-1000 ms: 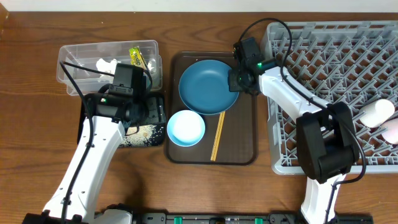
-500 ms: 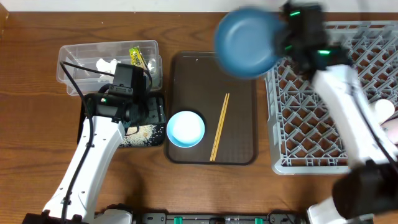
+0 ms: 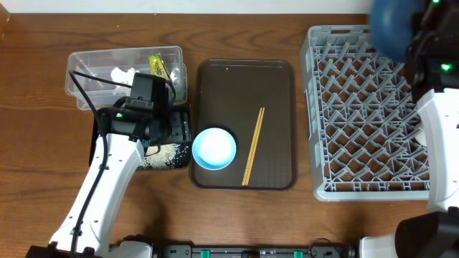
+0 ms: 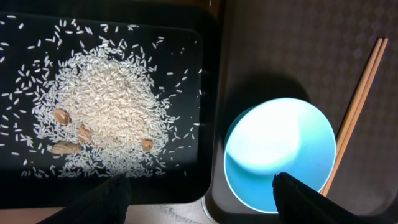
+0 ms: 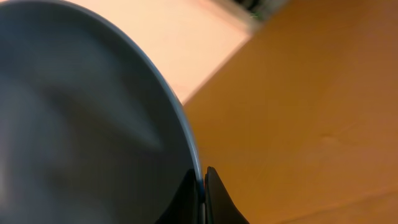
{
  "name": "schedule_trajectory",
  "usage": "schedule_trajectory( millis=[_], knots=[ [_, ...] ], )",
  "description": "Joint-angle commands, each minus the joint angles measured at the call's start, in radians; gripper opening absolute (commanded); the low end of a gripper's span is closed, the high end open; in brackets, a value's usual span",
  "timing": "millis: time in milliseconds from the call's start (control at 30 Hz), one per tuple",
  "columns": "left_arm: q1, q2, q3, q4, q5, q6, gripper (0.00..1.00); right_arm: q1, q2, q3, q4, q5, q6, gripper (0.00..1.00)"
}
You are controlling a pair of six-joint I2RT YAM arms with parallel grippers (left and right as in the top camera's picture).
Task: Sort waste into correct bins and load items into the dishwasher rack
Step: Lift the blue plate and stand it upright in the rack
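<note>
Plate [image 3: 391,29] now aloft over rack [image 3: 358,136], rim clamped in right jaws; left jaws apart

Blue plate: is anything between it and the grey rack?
Nothing visible. The plate, pinched by the right pincer, hangs over the far corner of the rack; the pegs that show are bare but for a white cup beside the arm, though the arm hides its right edge.

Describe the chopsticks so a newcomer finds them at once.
Start at the brown serving tray mid-table. On its right half lie wooden chopsticks, right of the light blue bowl. They're the only thin, straight, pale-wood thing there.
</note>
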Motion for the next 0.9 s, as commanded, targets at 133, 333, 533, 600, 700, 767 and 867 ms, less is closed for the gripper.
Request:
schedule_trajectory(
  millis=[133,333,533,600,700,767,867],
  knots=[
    [0.003,-0.005,0.002,-0.005,-0.011,0.013,0.76,-0.068,0.074,0.008,0.180,0.176,-0.351,0.01],
    [0.003,-0.005,0.002,-0.005,-0.011,0.013,0.76,-0.121,0.172,0.008,0.311,0.189,-0.499,0.01],
    [0.003,-0.005,0.002,-0.005,-0.011,0.013,0.76,-0.163,0.264,0.008,0.445,0.199,-0.685,0.01],
    [0.003,-0.005,0.002,-0.005,-0.012,0.009,0.76,-0.174,0.286,0.008,0.489,0.192,-0.735,0.01],
    [0.003,-0.005,0.002,-0.005,-0.011,0.005,0.76,-0.191,0.310,0.008,0.526,0.172,-0.792,0.01],
    [0.003,-0.005,0.002,-0.005,-0.011,0.005,0.76,-0.201,0.324,0.008,0.540,0.166,-0.814,0.01],
    [0.003,-0.005,0.002,-0.005,-0.011,0.005,0.76,-0.217,0.340,0.007,0.539,0.166,-0.817,0.01]
  ],
)
